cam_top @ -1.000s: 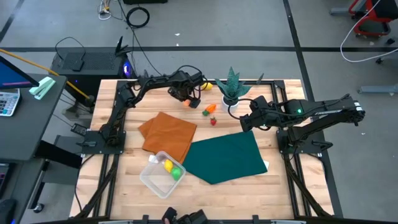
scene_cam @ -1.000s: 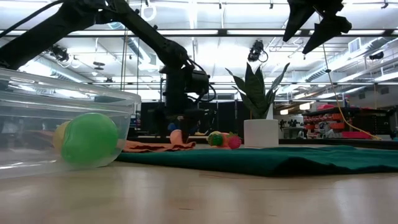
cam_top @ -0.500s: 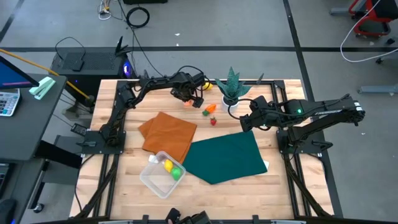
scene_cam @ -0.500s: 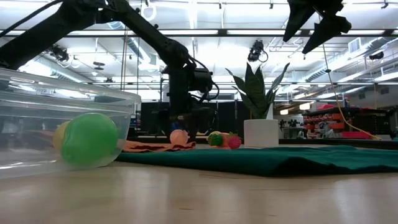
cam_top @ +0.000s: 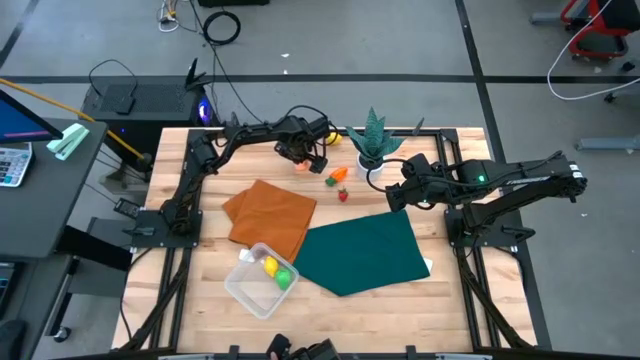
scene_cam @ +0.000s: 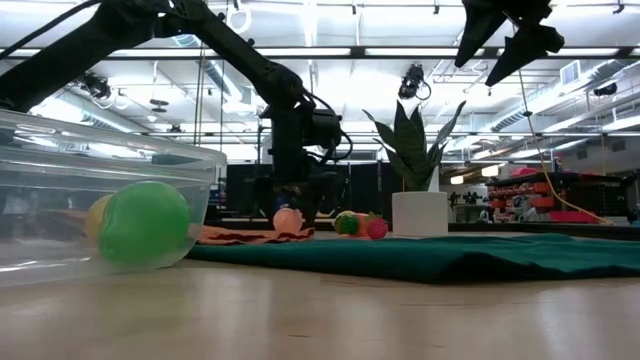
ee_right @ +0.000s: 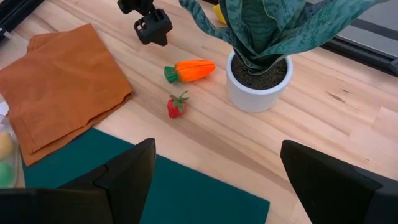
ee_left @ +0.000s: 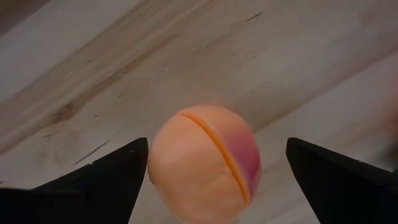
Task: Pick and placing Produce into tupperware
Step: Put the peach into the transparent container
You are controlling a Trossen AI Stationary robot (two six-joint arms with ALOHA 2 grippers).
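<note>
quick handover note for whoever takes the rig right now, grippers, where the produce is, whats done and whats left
Left gripper: open, low at the table's far side, fingers either side of the peach, not closed on it.
Right gripper: open, empty, raised near the potted plant.
Tupperware: near edge of the table, holding a yellow piece and a green piece.
Done: those two are in.
Left: peach, carrot and strawberry lie on the wood by the plant; another yellow piece sits at the far edge.
</note>
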